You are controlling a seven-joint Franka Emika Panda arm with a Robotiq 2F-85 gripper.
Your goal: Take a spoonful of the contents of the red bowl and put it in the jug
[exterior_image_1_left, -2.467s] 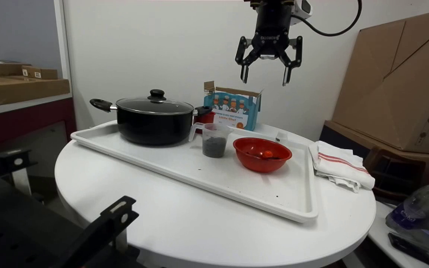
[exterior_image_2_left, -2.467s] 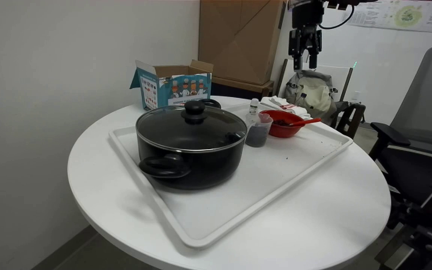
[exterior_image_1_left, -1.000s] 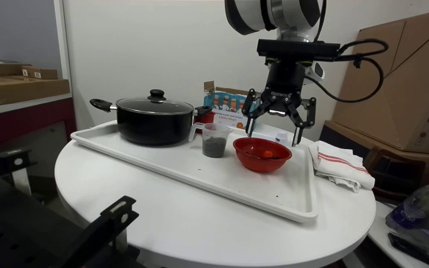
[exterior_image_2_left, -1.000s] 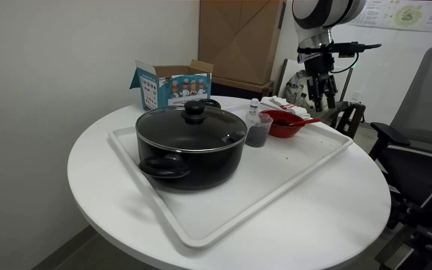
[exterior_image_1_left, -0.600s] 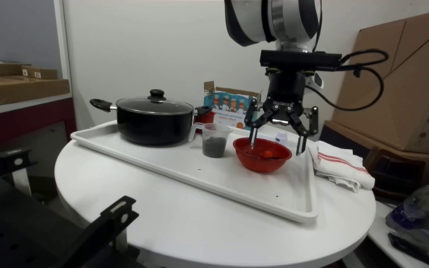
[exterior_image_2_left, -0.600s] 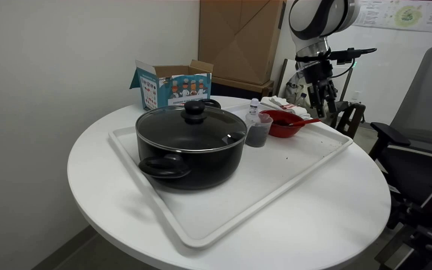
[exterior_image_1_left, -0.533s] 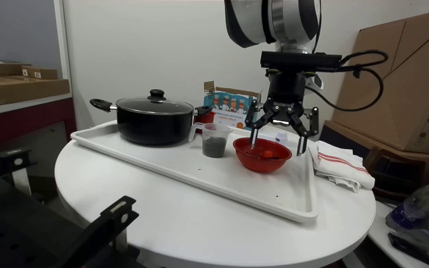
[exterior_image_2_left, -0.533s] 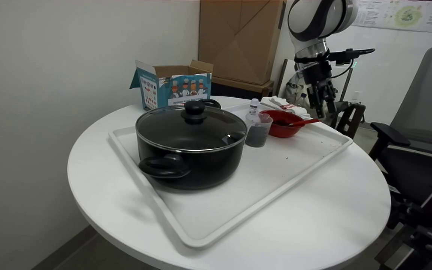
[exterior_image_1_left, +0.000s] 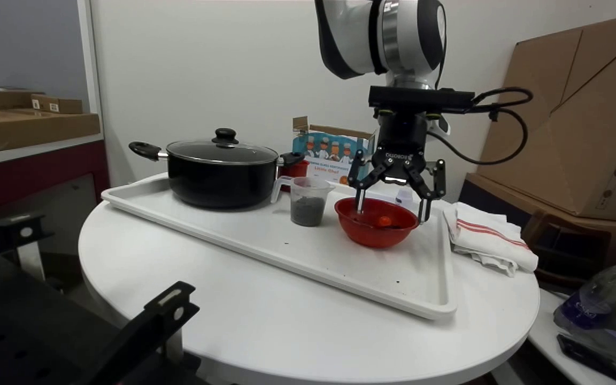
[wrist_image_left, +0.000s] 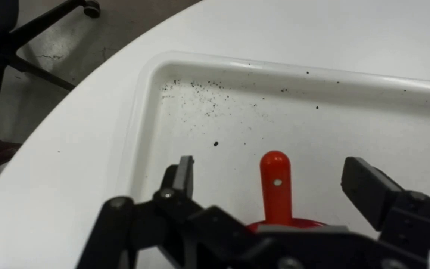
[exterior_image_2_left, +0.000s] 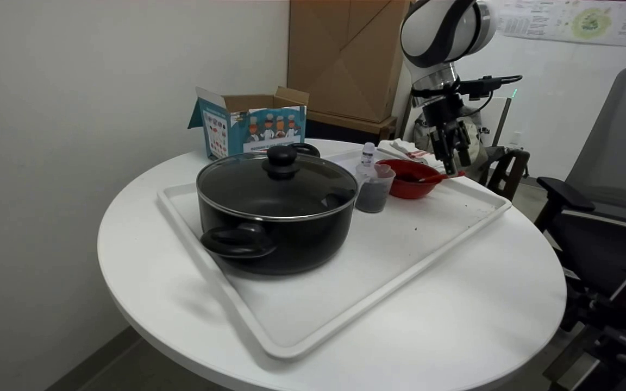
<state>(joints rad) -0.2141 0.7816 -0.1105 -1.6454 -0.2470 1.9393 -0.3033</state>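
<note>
In the wrist view the gripper [wrist_image_left: 268,172] leaves only a sliver of the bowl [wrist_image_left: 304,222] in sight and hides the lower end of the red handle [wrist_image_left: 276,198]; scattered specks [wrist_image_left: 215,144] are too small to tell. In an exterior view the pot [exterior_image_1_left: 222,182] and jug [exterior_image_1_left: 308,209] partly cover a red object [exterior_image_1_left: 295,170]. In both exterior views the top edge cuts off the arm [exterior_image_1_left: 404,37].

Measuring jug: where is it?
In both exterior views, the measuring jug stands on the white tray, right of the black lidded pot, left of the red bowl.
</note>
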